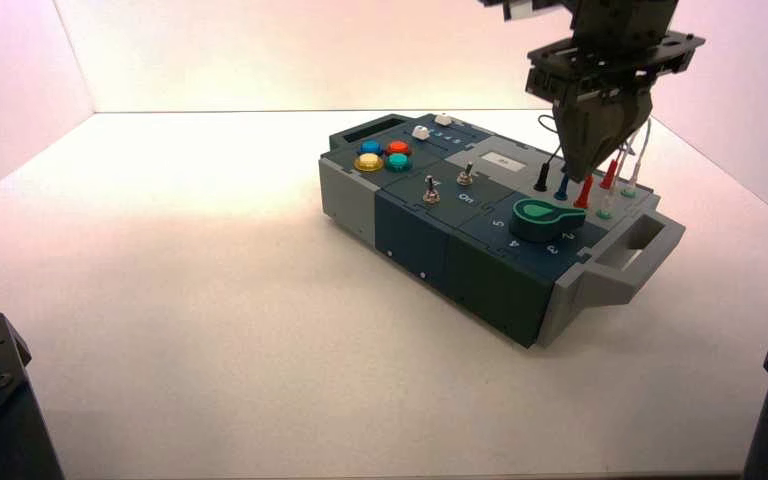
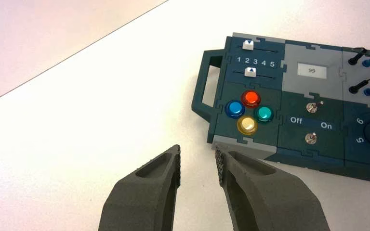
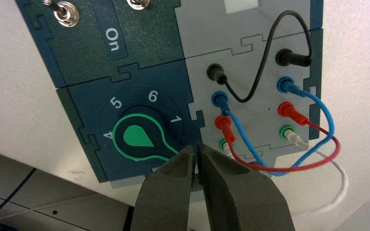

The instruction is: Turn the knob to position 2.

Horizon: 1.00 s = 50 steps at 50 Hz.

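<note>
The dark green knob (image 1: 545,218) with its bright green outline sits at the box's near right end, and also shows in the right wrist view (image 3: 137,137). Its pointed tip runs past the digit 1 (image 3: 176,119) and under my fingers. The digit 2 (image 1: 568,237) is printed by the tip; it is hidden in the right wrist view. My right gripper (image 1: 577,175) (image 3: 196,149) is shut and empty. It hangs above the box between the knob and the wire plugs. My left gripper (image 2: 198,154) is open and empty above the table off the box's button end.
Black, blue, red and white wires (image 3: 270,166) plug into sockets right beside the knob. Two toggle switches (image 1: 430,190), four coloured buttons (image 1: 384,155) and two sliders (image 2: 248,44) fill the box's other parts. A grey handle (image 1: 640,250) sticks out at the right end.
</note>
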### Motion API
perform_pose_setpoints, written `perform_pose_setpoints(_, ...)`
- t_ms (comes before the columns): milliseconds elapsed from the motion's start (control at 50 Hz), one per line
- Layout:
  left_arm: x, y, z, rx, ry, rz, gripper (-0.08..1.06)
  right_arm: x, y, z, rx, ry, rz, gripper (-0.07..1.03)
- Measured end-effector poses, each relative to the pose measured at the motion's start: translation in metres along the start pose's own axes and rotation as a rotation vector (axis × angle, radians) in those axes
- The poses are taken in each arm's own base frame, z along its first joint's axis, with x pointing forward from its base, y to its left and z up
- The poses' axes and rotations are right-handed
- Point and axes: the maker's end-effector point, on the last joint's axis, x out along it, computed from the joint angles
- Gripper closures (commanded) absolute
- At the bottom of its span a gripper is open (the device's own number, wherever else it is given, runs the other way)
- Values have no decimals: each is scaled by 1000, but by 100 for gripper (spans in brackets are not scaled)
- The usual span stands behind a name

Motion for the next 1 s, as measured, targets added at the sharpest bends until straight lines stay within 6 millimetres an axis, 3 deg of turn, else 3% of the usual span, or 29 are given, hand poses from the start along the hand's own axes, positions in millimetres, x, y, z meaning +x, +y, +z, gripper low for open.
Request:
perform_pose_setpoints(360, 0, 0, -1, 0, 1, 0, 56, 19, 1, -4, -12, 64, 3, 93)
perform_pose_setpoints(1000, 0, 0, 0, 0, 0, 0, 56, 23, 4, -10, -6, 86, 17, 93)
